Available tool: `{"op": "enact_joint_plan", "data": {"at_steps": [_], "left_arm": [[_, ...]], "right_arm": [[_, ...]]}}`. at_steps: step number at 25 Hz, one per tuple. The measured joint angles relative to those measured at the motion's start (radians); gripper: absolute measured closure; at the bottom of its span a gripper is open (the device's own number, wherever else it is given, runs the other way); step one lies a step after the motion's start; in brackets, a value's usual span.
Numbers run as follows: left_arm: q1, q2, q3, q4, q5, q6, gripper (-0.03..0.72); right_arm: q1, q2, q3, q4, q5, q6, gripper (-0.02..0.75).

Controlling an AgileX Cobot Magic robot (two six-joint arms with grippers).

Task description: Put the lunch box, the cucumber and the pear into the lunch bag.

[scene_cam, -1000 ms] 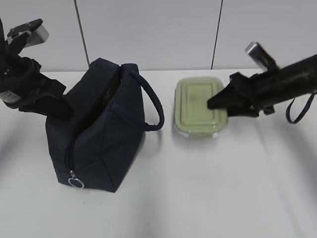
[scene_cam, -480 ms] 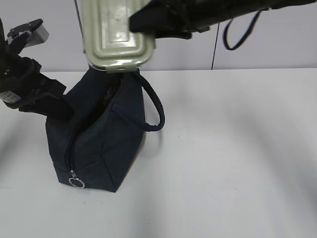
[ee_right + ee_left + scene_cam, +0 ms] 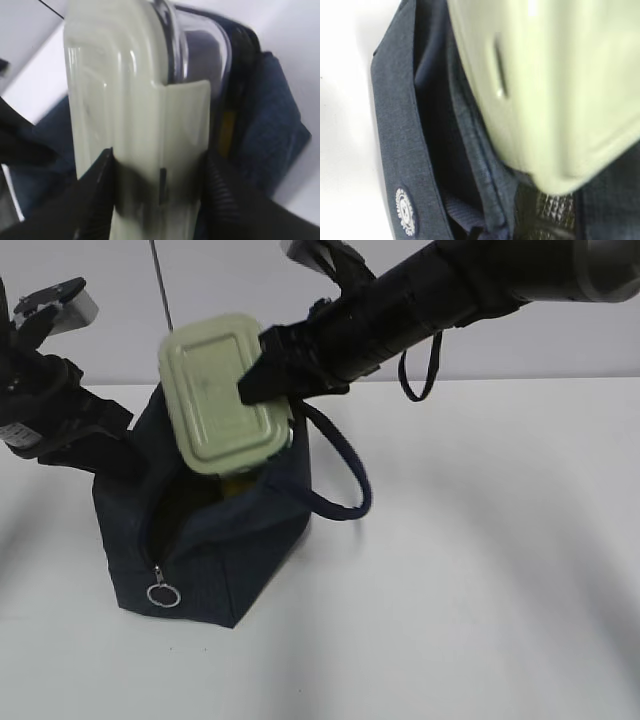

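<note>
1. Right gripper (image 3: 262, 368) clamped on the lunch box (image 3: 222, 395), fingers (image 3: 95, 192) pressing both sides of its pale green lid edge; clear glass wall visible beyond the fingertips in the right wrist view.
2. Lower than half a second ago: then high above the bag's mouth, now tilted, lid facing outward, bottom corner dipping into the lunch bag (image 3: 215, 540) directly beneath the gripper.
3. A full second ago, already gripped and lifted off the table, to the right of the bag.
4. Bag mouth spread wider than before, a yellowish glimpse (image 3: 232, 483) inside below the box; ring pull (image 3: 163, 595) hanging at the front.
5. Handle (image 3: 340, 480) drooping below the right arm.
6. Left gripper (image 3: 118, 455) unmoved, against the bag's left side; open or closed: cannot tell.
</note>
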Motion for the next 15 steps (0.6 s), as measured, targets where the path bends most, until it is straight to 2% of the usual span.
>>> {"op": "enact_joint_plan", "data": {"at_steps": [2, 5, 10, 15], "left_arm": [[0.0, 0.0, 0.0, 0.0, -0.001, 0.0, 0.684], [0.0, 0.0, 0.0, -0.001, -0.005, -0.001, 0.684], [0.0, 0.0, 0.0, -0.002, -0.01, -0.003, 0.684], [0.0, 0.0, 0.0, -0.002, -0.008, -0.003, 0.684]], "right_arm": [[0.0, 0.0, 0.0, -0.147, 0.039, 0.095, 0.387], [0.0, 0.0, 0.0, -0.242, 0.068, 0.187, 0.387], [0.009, 0.009, -0.002, -0.273, 0.096, 0.289, 0.387], [0.069, 0.04, -0.003, -0.288, 0.065, 0.313, 0.387]]}}
